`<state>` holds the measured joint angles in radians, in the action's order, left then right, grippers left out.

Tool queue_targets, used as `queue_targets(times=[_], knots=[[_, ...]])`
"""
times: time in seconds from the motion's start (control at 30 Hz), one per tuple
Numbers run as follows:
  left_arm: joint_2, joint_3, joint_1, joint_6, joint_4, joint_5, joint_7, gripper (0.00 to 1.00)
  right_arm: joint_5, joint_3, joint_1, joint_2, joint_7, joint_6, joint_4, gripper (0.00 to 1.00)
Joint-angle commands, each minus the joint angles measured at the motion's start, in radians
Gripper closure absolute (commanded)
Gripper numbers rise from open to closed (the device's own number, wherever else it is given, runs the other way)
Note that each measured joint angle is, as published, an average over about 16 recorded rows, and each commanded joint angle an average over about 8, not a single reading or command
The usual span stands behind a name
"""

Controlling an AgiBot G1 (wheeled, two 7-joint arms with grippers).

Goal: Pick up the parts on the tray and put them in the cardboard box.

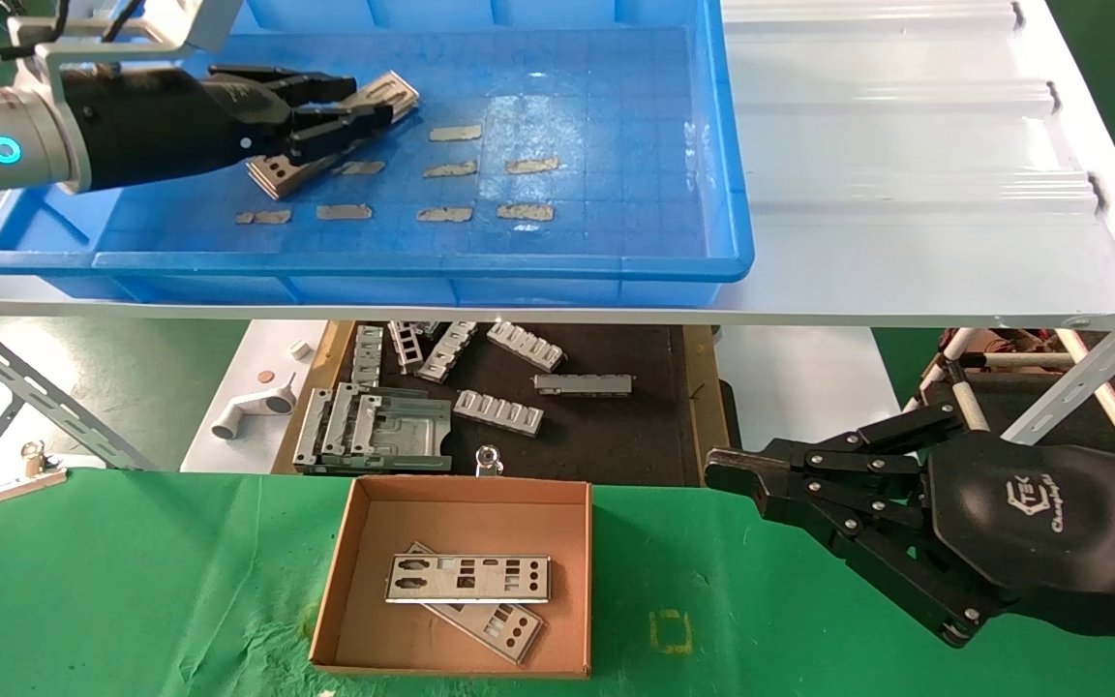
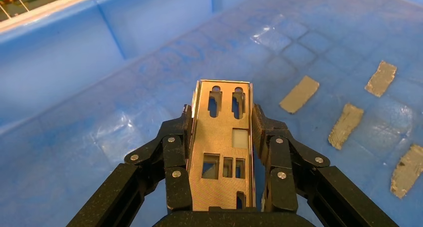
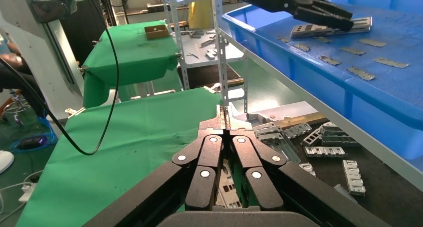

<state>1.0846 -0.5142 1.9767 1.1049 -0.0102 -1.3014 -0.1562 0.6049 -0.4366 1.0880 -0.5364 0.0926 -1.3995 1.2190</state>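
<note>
My left gripper has its jaws closed on the long edges of a thin silver-grey punched metal plate, the plate running lengthwise between the fingers with its slotted end sticking out past the tips. From the head camera that plate sits tilted over the gridded floor of the big blue plastic tray, and I honestly can't tell if its near end is clear of the floor or touching it, so I'd treat it as not fully lifted yet

What I'd do here: keep the squeeze steady, an edge grip on thin sheet like this looks easy to lose if it twists. Go straight up first until the plate is well above the tray's raised rim, then swing back toward me and down to the small brown cardboard box on the green cloth. The box sits below the white shelf, so the path has to come out over the front rim before dropping

Two similar plates are already lying crossed in the box, so I'd level this one and set it down low on top of them rather than letting go from high up

The small tan tape strips on the tray floor stay where they are. My right gripper is parked just right of the box with its jaws pressed together, holding nothing; it's close enough that I'd bring the plate in from the box's left side
</note>
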Motion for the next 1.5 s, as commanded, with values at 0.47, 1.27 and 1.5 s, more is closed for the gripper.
queue_targets(times=[0.47,1.27,1.5], knots=[[-0.079,0.033,0.063,0.306,-0.056,0.053,-0.023,1.00,0.000,0.000,0.000,0.000,0.000,0.000,0.000,1.00],[-0.372,-0.143,-0.218,0.482,-0.841,0.409,0.066,1.00,0.000,0.000,0.000,0.000,0.000,0.000,0.000,1.00],[-0.432,-0.188,-0.348,0.447,-1.014,0.448,0.048,1.00,0.000,0.000,0.000,0.000,0.000,0.000,0.000,1.00]])
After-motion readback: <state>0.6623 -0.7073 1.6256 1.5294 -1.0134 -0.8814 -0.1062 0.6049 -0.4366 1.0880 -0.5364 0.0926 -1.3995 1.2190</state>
